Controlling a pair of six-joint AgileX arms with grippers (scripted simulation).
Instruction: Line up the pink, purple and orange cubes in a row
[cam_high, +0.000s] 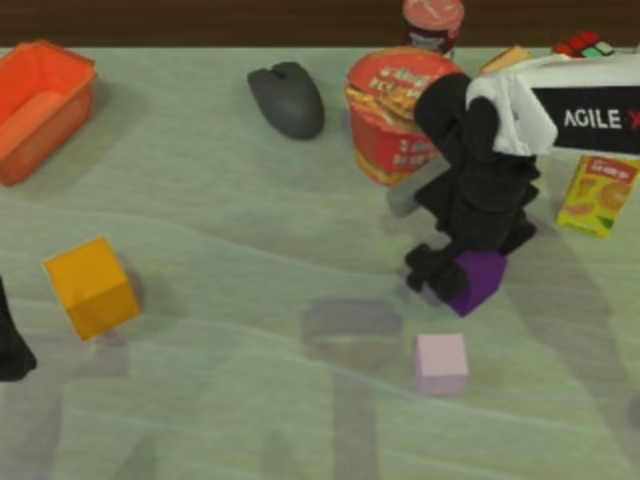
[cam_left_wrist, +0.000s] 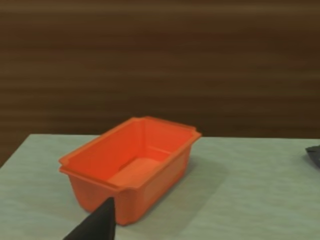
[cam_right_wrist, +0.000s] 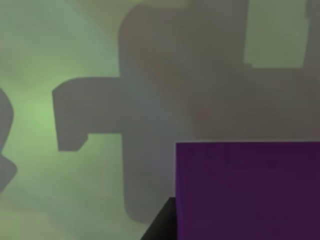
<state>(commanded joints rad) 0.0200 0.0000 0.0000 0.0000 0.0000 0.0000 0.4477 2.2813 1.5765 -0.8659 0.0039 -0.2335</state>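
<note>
The right gripper pinches the purple cube above the table, probably to carry it beside the pink cube (orange cube waits far left).

Right end effector clamped, left arm parked.
</note>
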